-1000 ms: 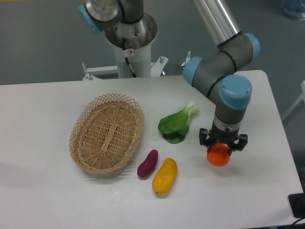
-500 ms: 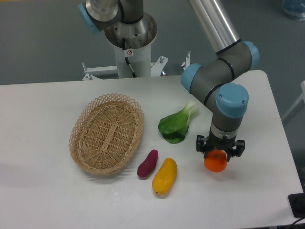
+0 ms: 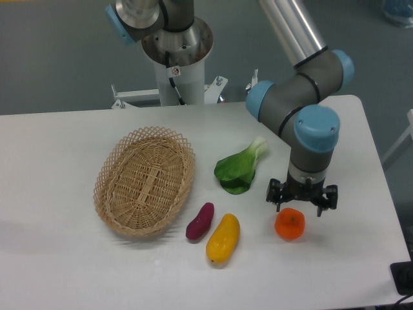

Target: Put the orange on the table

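The orange [image 3: 290, 224] is a small round bright-orange fruit resting on the white table [image 3: 77, 265], right of the mango. My gripper [image 3: 302, 201] hangs just above and slightly behind it, open, with its black fingers spread wider than the fruit. A small gap shows between the fingers and the orange's top. Nothing is held.
An oval wicker basket [image 3: 144, 180] lies at the left centre. A purple sweet potato [image 3: 200, 221] and a yellow-orange mango [image 3: 223, 237] sit just left of the orange. A green leafy vegetable [image 3: 240, 166] lies behind them. The table's right edge runs close by.
The gripper carried the orange slightly left and down, then opened and rose a little. The orange now rests on the table, free of the fingers.
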Robot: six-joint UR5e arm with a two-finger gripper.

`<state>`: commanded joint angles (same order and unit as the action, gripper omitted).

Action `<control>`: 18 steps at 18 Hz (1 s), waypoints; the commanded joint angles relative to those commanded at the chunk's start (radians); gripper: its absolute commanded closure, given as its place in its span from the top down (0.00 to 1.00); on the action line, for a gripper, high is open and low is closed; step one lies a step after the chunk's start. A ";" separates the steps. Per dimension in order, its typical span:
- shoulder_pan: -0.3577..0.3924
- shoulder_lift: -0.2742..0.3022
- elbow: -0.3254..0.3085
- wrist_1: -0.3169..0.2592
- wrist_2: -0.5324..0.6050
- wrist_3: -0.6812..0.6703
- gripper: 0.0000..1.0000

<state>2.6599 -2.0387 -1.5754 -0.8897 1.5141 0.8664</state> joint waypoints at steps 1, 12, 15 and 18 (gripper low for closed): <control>0.012 0.009 -0.002 -0.021 -0.006 0.063 1.00; 0.153 0.098 0.006 -0.259 -0.081 0.476 1.00; 0.159 0.114 -0.023 -0.244 -0.071 0.491 1.00; 0.187 0.118 -0.025 -0.245 -0.069 0.586 1.00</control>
<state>2.8469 -1.9205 -1.5999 -1.1351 1.4450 1.4520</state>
